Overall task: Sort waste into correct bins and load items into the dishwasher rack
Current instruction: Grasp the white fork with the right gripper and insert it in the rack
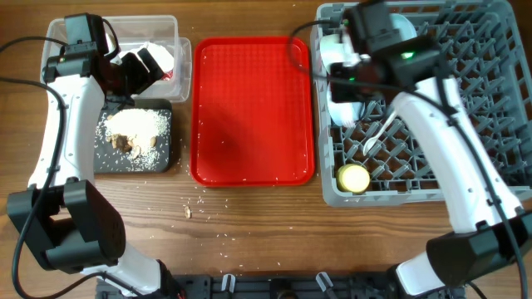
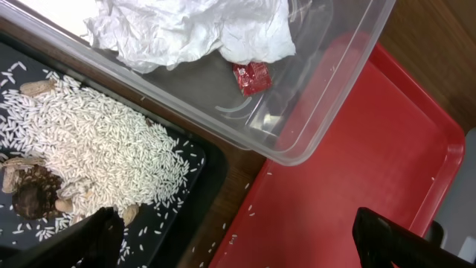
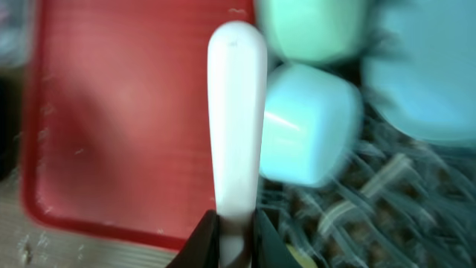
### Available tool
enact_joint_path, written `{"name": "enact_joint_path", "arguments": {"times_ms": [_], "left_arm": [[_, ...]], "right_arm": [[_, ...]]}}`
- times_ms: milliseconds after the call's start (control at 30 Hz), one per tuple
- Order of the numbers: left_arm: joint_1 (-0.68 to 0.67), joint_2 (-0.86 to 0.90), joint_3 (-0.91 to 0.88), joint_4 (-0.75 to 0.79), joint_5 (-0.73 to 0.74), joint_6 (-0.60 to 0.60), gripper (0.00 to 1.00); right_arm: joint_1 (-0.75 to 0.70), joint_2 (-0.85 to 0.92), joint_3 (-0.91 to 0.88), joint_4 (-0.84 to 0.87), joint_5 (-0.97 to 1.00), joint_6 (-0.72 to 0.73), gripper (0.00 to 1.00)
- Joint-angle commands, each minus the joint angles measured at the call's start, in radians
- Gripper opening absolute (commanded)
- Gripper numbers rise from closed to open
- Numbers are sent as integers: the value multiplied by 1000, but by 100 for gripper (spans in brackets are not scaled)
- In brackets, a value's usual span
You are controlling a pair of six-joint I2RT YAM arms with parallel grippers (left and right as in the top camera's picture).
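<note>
Right tool (image 3: 236, 223) clenched on white utensil (image 3: 236, 112) handle, at dishwasher rack (image 1: 490, 75) left edge. Left tool (image 2: 238, 235) released, empty, above black tray (image 2: 175, 223). Napkin (image 2: 186, 26) in clear tub (image 2: 327, 97).

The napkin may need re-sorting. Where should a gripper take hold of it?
Probably pinch a raised fold near the napkin's middle, coming from straight above: it lies crumpled in the tub, whose walls block the sides. Stay off the edge by the red wrapper.
</note>
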Motion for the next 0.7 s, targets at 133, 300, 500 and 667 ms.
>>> {"name": "enact_joint_path", "arguments": {"times_ms": [133, 300, 500, 667], "left_arm": [[3, -23, 17, 2, 2, -2, 100], [3, -23, 17, 2, 2, -2, 100], [3, -23, 17, 2, 2, -2, 100], [3, -23, 17, 2, 2, -2, 100]], "right_arm": [[-142, -3, -241, -101, 213, 232, 4], [-210, -3, -434, 93, 230, 66, 4], [-210, -3, -488, 220, 215, -60, 23], [-210, -3, -488, 239, 203, -60, 56]]}}
